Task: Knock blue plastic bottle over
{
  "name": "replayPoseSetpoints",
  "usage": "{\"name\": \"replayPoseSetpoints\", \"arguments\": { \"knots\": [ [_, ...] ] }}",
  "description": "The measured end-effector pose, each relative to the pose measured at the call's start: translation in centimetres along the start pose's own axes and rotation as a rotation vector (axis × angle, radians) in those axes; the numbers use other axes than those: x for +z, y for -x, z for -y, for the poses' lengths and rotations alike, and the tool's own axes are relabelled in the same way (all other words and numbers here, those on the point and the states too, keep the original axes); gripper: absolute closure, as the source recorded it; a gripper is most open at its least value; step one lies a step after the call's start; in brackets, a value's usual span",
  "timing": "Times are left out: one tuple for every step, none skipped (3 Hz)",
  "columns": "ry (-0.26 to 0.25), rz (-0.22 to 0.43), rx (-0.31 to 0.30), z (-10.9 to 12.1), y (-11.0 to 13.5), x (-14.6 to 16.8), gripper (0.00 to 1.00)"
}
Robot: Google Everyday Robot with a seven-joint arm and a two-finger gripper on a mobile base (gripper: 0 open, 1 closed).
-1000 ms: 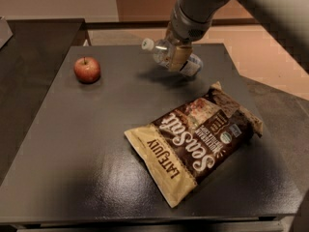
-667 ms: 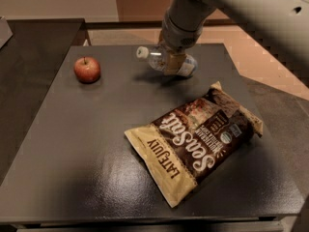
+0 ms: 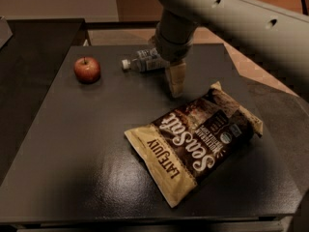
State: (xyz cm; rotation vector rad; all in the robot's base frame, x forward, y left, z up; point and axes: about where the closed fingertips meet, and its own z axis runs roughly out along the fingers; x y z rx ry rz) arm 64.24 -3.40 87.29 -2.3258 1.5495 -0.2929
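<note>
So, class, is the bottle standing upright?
No: the bottle lies on its side, cap pointing toward the apple, with the hand beside it.

A dark bench fills most of the frame, and a second dark top sits at its upper left. Behind, a pale wall meets a brown panel. Tan floor shows at right. The light is dim and warm. The pincer hangs upper centre, over the bench.

Dim light, table sheen; gripper beside bottle.
</note>
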Motion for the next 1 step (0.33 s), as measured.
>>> {"name": "replayPoseSetpoints", "arguments": {
  "knots": [
    [0.0, 0.0, 0.0, 0.0, 0.0, 0.0, 0.0]
  ]
}}
